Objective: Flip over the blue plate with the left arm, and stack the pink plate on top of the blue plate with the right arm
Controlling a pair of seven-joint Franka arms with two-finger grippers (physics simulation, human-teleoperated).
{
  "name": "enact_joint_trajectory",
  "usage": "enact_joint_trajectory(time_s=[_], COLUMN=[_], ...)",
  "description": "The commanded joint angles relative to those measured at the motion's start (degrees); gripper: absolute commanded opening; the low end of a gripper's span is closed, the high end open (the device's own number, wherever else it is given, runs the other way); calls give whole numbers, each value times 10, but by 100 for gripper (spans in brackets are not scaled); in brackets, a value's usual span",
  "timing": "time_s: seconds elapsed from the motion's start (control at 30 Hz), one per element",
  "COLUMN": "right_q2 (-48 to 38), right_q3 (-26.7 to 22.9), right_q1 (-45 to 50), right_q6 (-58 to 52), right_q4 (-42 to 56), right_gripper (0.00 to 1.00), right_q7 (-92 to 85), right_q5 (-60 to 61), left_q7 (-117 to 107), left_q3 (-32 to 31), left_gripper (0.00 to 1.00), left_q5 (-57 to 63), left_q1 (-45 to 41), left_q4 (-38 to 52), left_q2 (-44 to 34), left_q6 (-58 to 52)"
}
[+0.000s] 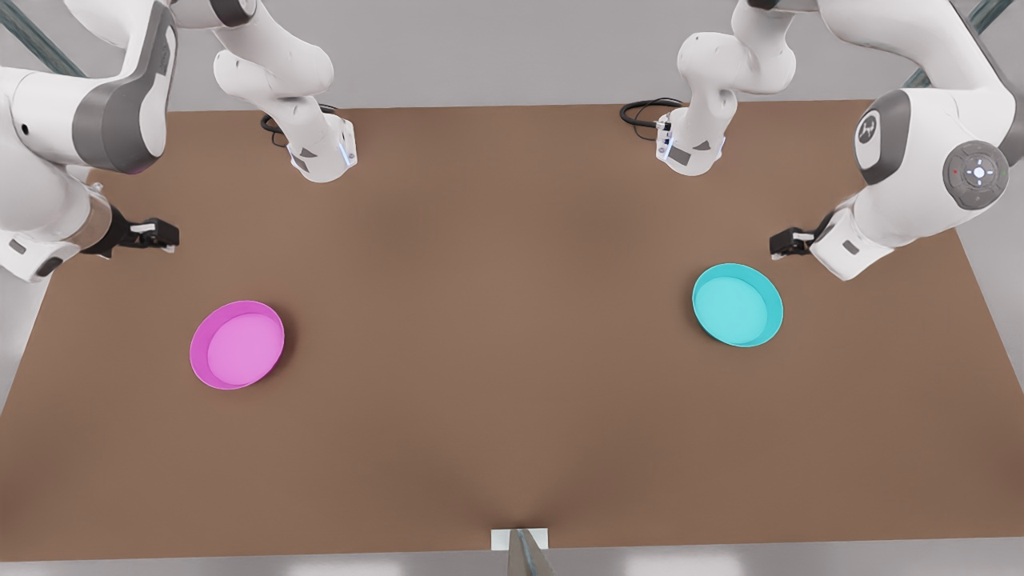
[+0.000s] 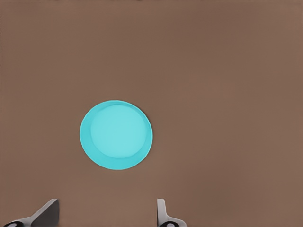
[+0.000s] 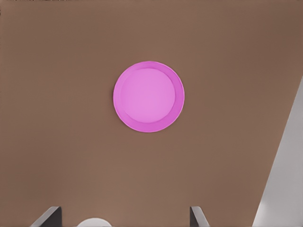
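The blue plate (image 1: 737, 305) lies open side up on the brown table, toward the front view's right; the left wrist view looks down on the blue plate (image 2: 116, 135). My left gripper (image 1: 788, 242) hovers just behind it, apart from it, fingers (image 2: 47, 213) spread open and empty. The pink plate (image 1: 237, 344) rests open side up toward the front view's left, its lighter floor showing, and the right wrist view sees the pink plate (image 3: 148, 96) from above. My right gripper (image 1: 156, 234) hangs behind and to the left of it, open and empty, fingers (image 3: 198, 216) wide apart.
Both arm bases (image 1: 324, 156) (image 1: 692, 148) stand at the table's back edge with black cables (image 1: 644, 112) beside them. A small white mount (image 1: 520, 548) sits at the front edge. Wide bare table (image 1: 496, 320) separates the plates. The table edge (image 3: 279, 156) runs near the pink plate.
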Motion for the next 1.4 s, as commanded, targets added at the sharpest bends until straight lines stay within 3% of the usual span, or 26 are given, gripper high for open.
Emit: enact_joint_trajectory(time_s=[0.0, 0.07, 0.13, 0.2, 0.43, 0.53, 0.77, 0.97, 1.03, 1.1, 1.27, 1.33, 1.37], right_q2=[-1, 0, 0, 2, 10, 13, 22, 31, 32, 32, 33, 33, 33], right_q3=[-1, 0, 0, -3, -3, -4, -6, -6, -6, -6, -6, -6, -6], right_q1=[-2, 0, 0, -8, -8, -9, -16, -21, -21, -22, -22, -22, -22], right_q6=[30, 31, 16, 4, -11, -11, -16, -13, -13, -13, -13, -13, -13], right_q4=[-3, -3, -3, -10, -11, -12, -23, -22, -22, -23, -22, -22, -22], right_gripper=[100, 100, 100, 100, 100, 100, 100, 100, 100, 100, 100, 100, 100], right_q7=[-47, -47, -46, -42, -41, -39, -34, -32, -32, -32, -32, -32, -32], right_q5=[-2, -2, -1, 1, 0, 0, 0, 0, 0, 0, -1, -1, -1], left_q7=[5, -6, -1, 43, 547, 663, 645, 567, 565, 549, 545, 518, 515], left_q3=[0, 2, 2, 2, 4, 7, 15, 15, 15, 13, 9, 8, 8], left_gripper=[100, 100, 100, 100, 100, 100, 100, 99, 88, 70, 70, 56, 56], left_q5=[2, 0, -30, -78, -171, -172, -216, -218, -218, -218, -218, -219, -218], left_q1=[-1, 16, 103, 139, 219, 220, 236, 233, 231, 230, 229, 224, 224], left_q4=[0, -21, -89, -160, -299, -312, -328, -327, -327, -325, -325, -325, -325], left_q2=[2, 13, 76, 91, 127, 147, 208, 209, 209, 210, 215, 215, 215], left_q6=[34, 32, 60, 166, 387, 390, 413, 412, 413, 412, 413, 414, 421])
